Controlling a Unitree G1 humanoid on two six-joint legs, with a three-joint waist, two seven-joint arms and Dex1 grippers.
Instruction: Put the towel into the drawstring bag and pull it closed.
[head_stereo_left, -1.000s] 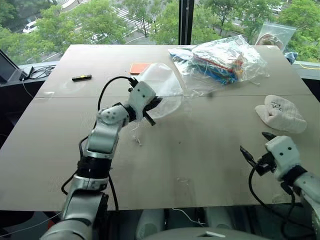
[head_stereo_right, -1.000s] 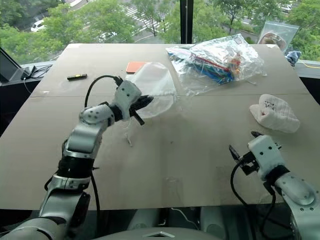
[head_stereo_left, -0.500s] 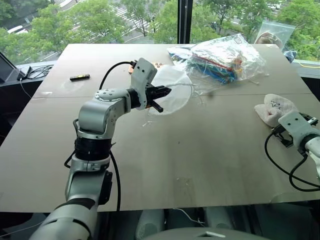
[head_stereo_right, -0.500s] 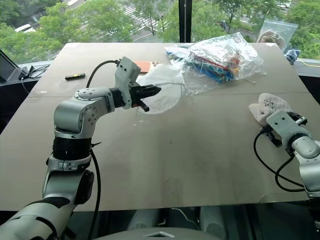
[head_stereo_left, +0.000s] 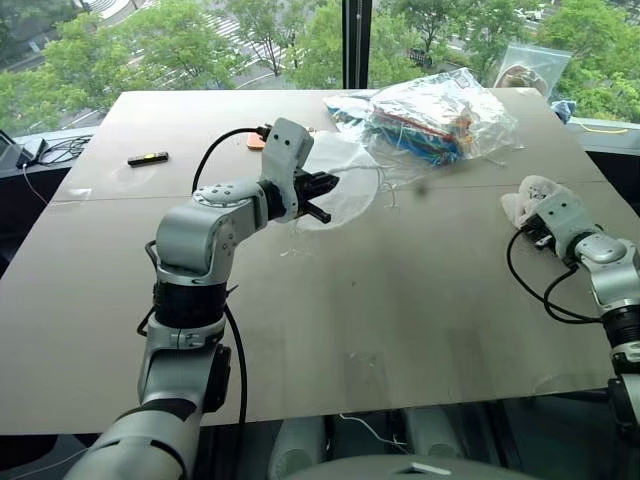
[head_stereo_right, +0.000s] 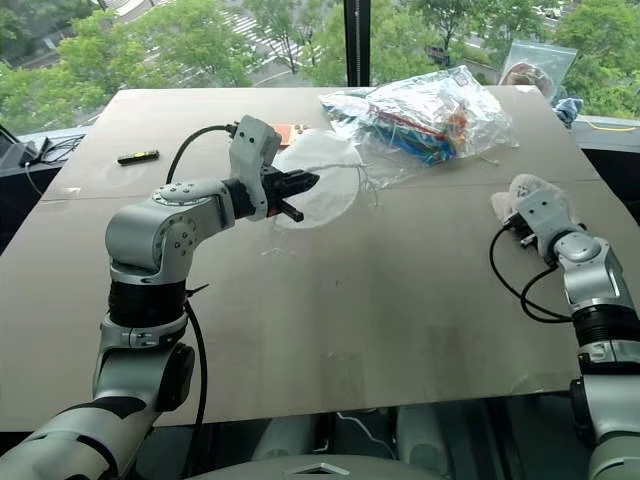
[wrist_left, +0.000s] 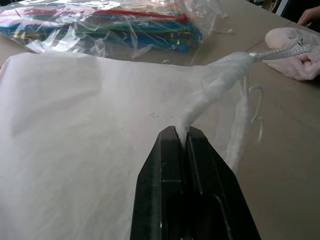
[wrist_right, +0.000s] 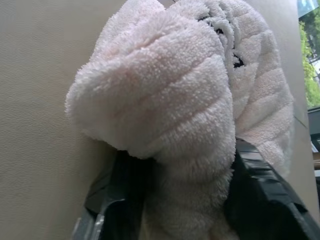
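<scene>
Bag (head_stereo_left: 335, 185): desk's far middle, its gathered mouth pinched in the clenched left gripper (wrist_left: 181, 132), lifted ready for loading. Towel (wrist_right: 185, 95): right edge, right gripper (wrist_right: 182, 165) jaws clamping a fold for transfer.

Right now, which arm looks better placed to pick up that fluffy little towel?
The right. Its gripper already has a finger on each side of the towel at the table's right edge. The left gripper is far off, shut on the gathered mouth of the drawstring bag.
</scene>
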